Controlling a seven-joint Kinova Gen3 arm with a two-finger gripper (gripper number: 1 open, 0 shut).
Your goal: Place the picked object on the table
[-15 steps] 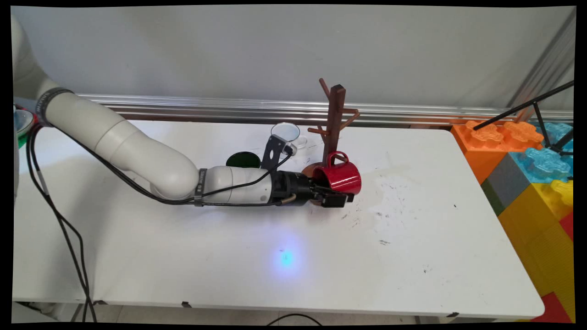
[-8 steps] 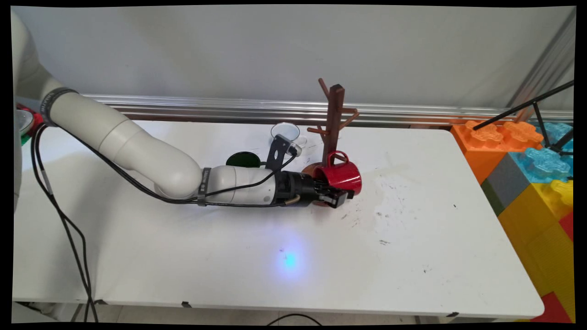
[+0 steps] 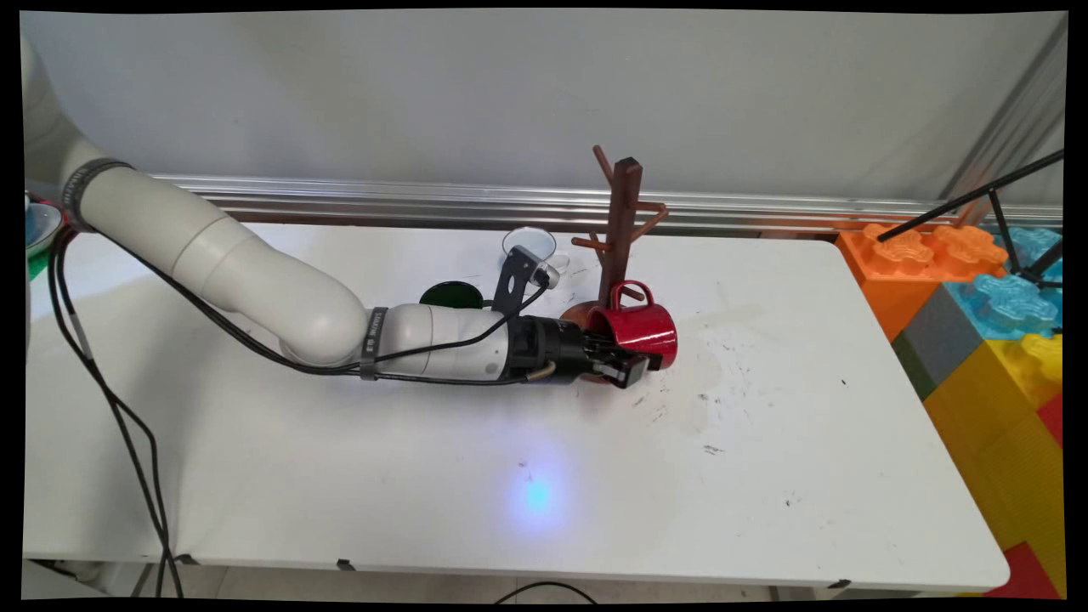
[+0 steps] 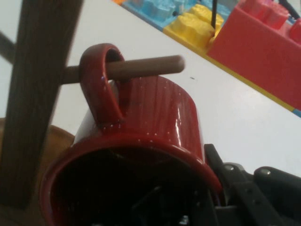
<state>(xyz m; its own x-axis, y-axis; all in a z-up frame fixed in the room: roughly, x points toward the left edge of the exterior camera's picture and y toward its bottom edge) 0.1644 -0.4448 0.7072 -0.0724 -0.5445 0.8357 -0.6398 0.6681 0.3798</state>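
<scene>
Hand view shows your gripper [image 4: 207, 207] clamped on the rim wall of the red mug [image 4: 155, 122], one finger inside, its handle [image 4: 101, 84] threaded over a mug-tree peg [image 4: 146, 67] beyond the fingertips; treat it as rigid, glossy, breakable.

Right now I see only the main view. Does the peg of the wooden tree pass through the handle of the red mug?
Observer: Yes. In the hand view the peg goes through the handle of the red mug, and its tip sticks out beyond.
Operator: How do the fingers hold the mug?
Observer: One of the fingers lies outside the wall; the other reaches into the dark mouth.
Operator: Does the handle touch the post?
Observer: No. A short stretch of peg shows between the handle and the post.
</scene>
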